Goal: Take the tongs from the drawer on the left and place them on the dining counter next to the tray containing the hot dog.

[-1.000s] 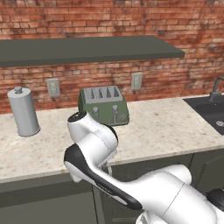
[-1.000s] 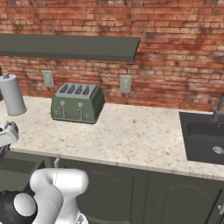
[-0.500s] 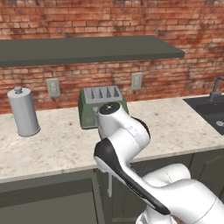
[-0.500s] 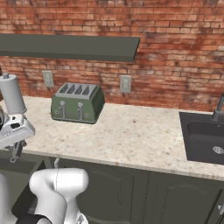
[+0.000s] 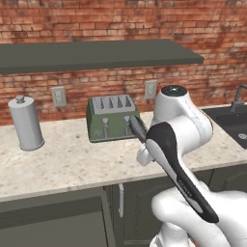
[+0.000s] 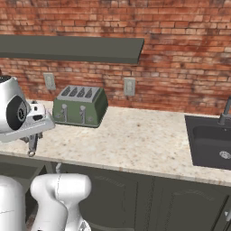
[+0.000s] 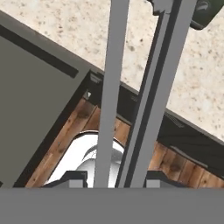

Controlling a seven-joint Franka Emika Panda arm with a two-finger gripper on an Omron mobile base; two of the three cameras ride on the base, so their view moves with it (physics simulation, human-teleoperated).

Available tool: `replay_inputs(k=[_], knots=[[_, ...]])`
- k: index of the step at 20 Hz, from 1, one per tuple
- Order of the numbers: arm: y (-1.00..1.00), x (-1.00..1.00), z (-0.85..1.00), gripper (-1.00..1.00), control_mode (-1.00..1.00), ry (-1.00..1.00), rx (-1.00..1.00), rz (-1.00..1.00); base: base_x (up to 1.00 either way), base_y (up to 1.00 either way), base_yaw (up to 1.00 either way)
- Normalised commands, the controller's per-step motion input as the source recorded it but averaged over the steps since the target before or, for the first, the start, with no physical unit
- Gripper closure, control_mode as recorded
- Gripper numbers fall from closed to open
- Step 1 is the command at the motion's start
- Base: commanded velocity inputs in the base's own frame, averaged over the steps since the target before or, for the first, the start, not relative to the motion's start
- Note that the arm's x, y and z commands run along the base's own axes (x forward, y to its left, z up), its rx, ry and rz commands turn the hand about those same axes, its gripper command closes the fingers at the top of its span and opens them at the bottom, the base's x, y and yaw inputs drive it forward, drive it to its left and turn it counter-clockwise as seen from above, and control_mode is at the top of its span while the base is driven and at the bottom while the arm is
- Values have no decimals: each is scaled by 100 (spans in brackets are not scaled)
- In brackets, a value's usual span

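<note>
Pinching the slim grey metal tongs [image 7: 111, 87] between its dark fingertips [image 7: 72, 178], the two-finger gripper [image 7: 114, 180] holds them lifted to the right of the open, shallow dark grey-green drawer [image 7: 35, 92], the two narrow arms running up the hand view. From the right base camera the gripper [image 6: 32, 145] hangs at the front edge of the beige speckled stone worktop [image 6: 131, 140]. Farther back stands a green four-slot toaster [image 5: 113, 117], with a grey metal canister [image 5: 26, 123] near the brick wall [image 5: 120, 19].
</note>
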Motion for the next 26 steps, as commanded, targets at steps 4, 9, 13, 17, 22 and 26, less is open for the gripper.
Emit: replay_inputs(k=[4, 9, 13, 17, 22, 26], knots=[[-59, 1, 59, 100, -100, -6, 18, 0, 0, 0, 0], [-55, 1, 24, 100, -100, -6, 11, 0, 0, 0, 0], [-19, 0, 0, 100, -100, -11, 0, 0, 0, 0, 0], [-16, 0, 0, 100, -100, -9, 0, 0, 0, 0, 0], [-14, 2, 0, 100, -100, -3, 0, 0, 0, 0, 0], [-14, 4, 0, 100, -100, 0, 0, 0, 0, 0, 0]])
